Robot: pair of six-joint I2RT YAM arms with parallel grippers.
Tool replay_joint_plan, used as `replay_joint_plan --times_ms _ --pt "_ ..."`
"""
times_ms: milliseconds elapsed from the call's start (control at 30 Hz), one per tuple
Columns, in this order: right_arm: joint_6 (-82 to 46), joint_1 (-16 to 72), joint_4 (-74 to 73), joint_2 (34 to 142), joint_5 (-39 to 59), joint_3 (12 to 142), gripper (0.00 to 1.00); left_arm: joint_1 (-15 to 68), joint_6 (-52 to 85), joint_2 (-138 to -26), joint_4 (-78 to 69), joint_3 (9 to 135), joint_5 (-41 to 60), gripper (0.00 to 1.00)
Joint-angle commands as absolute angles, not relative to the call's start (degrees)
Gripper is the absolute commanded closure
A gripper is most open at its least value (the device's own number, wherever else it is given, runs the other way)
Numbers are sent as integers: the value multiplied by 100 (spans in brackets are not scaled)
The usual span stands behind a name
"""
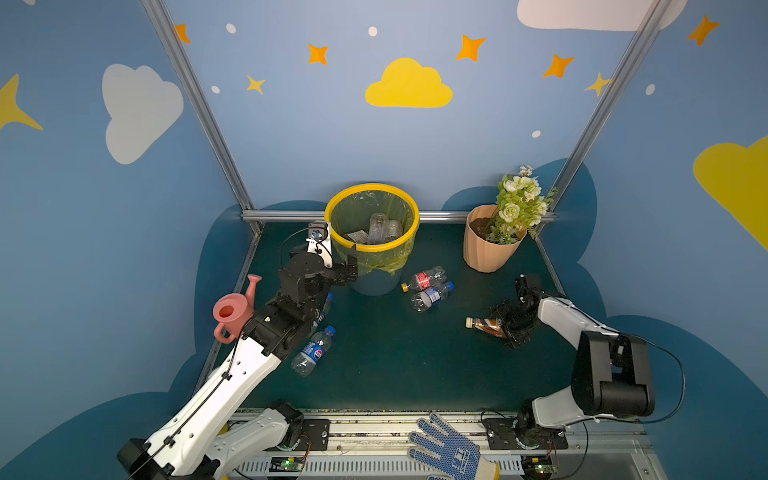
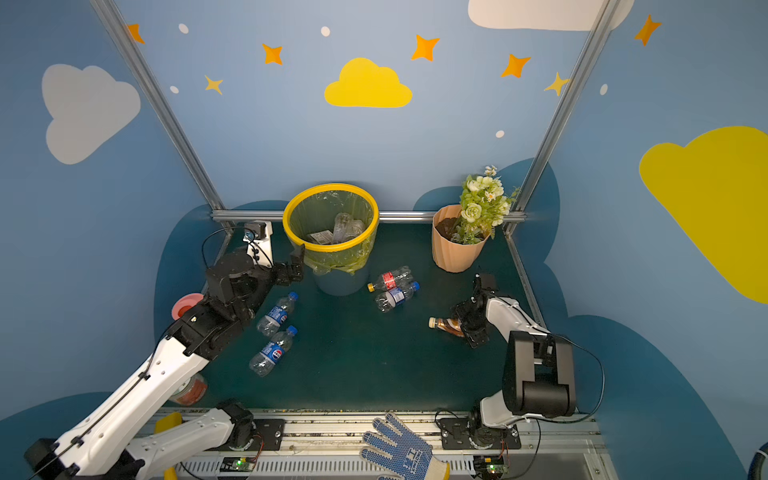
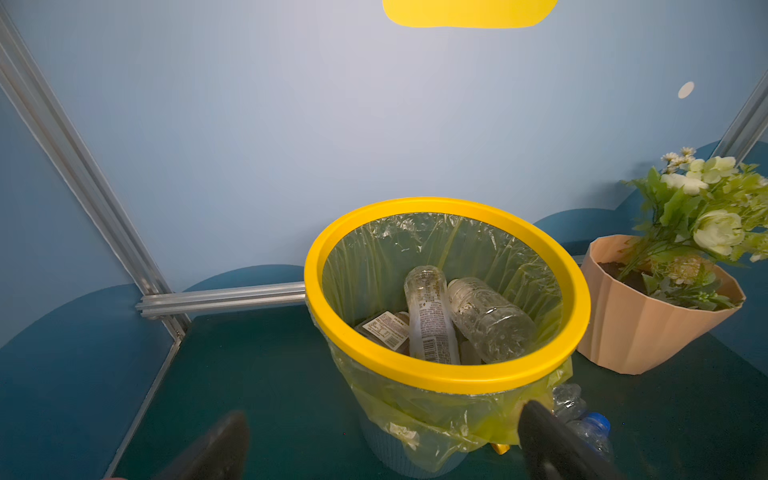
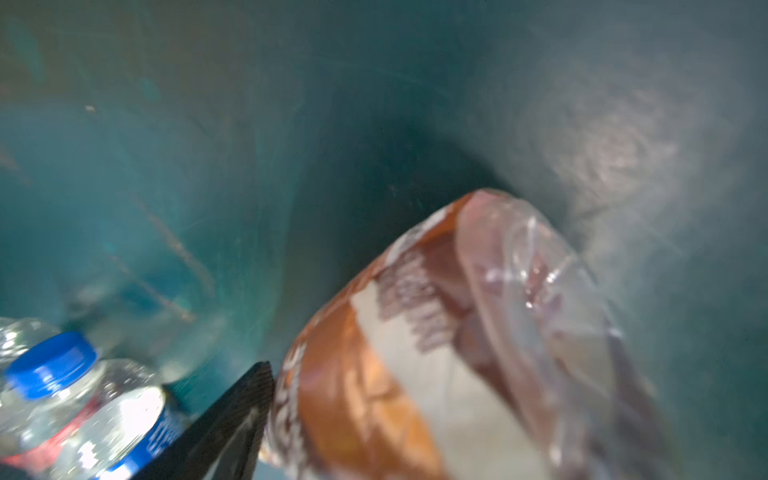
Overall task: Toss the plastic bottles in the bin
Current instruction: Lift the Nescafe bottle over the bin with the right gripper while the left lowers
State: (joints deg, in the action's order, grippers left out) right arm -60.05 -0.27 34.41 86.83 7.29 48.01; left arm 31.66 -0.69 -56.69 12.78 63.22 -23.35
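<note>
My right gripper (image 1: pixel 508 329) straddles the brown bottle (image 1: pixel 482 325); whether it's clamped, I cannot tell. My left gripper (image 3: pixel 384 446) gapes empty beside the bin (image 3: pixel 446 378). Next I'd squeeze firmly, lift, and carry it over the rim.

Robot lab test cell dressed as play scene; blue wall panels (image 1: pixel 311 137) with painted clouds (image 1: pixel 409 85) and stars (image 1: pixel 470 48); bare aluminium frame posts (image 1: pixel 199 108) at corners; small bench (image 1: pixel 395 365) under dark green mat; left arm (image 1: pixel 224 382) and right arm (image 1: pixel 582 328) bolted to metal rail (image 1: pixel 374 430) at front; circuit boards (image 1: pixel 286 463) with green lights, slotted cable duct (image 1: pixel 374 467) below rail; work glove (image 1: pixel 446 451) at front edge; staged props on bench: bin (image 1: pixel 372 188), bottles (image 1: pixel 430 297), flower pot (image 1: pixel 486 257), pink watering can (image 1: pixel 232 311)
</note>
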Motion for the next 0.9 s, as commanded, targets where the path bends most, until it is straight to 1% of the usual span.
replay_joint_plan --times_ms 0,67,167,233,333,533,733,867 --pt "-5670 -35 3289 8854 806 4926 17 3121 -149 -5515 1400 6305 -2563 0" --pt "-5577 -25 3264 8917 802 4939 24 3111 -167 -5445 1432 6293 -2657 0" --pt "-5392 -20 3161 8899 791 4959 38 3090 -150 -5299 1468 6240 -2759 0" --pt "-5208 -5 3116 8868 804 5020 42 3061 -100 -5194 1479 6168 -2793 0" --pt "-4968 36 3032 8764 801 5089 43 3010 21 -5089 1523 6075 -2829 0" --pt "-4529 215 2500 8207 901 5012 51 2843 390 -5001 1707 5940 -3019 0" --pt "-4015 506 1958 7142 767 5021 50 2490 940 -4975 2132 5832 -3327 0" --pt "-3548 596 1491 6445 926 5257 51 2127 1510 -4992 2594 5774 -3376 0"
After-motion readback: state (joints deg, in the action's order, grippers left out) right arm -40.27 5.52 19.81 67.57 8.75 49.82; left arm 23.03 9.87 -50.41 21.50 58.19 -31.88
